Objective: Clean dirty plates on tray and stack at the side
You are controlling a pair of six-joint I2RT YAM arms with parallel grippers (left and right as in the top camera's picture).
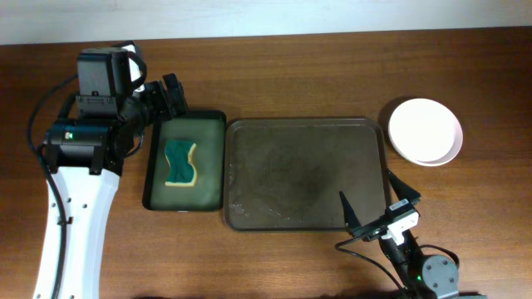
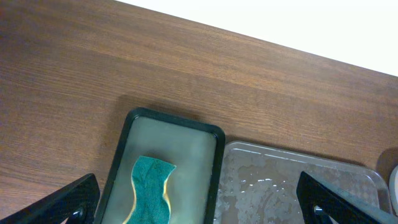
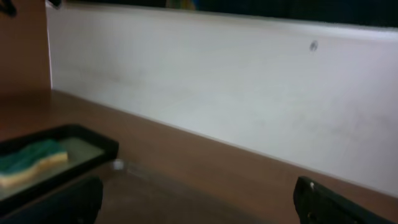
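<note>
Hanging wide open and empty, the left fingers (image 2: 68,202) and right fingers (image 1: 347,209) flank the bare tray (image 1: 307,170); the plates (image 1: 426,130) sit stacked on the counter (image 1: 332,66) beyond the right fingers. Sensible finish: withdraw clear of that stack, sponge (image 1: 180,162) left alone.

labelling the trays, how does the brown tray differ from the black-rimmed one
The brown tray is wider than the black-rimmed tray. The brown tray is dark brown inside, the black-rimmed tray pale greenish. The black-rimmed tray holds a green sponge; the brown tray holds no object. Both are rectangular with rounded corners.
</note>
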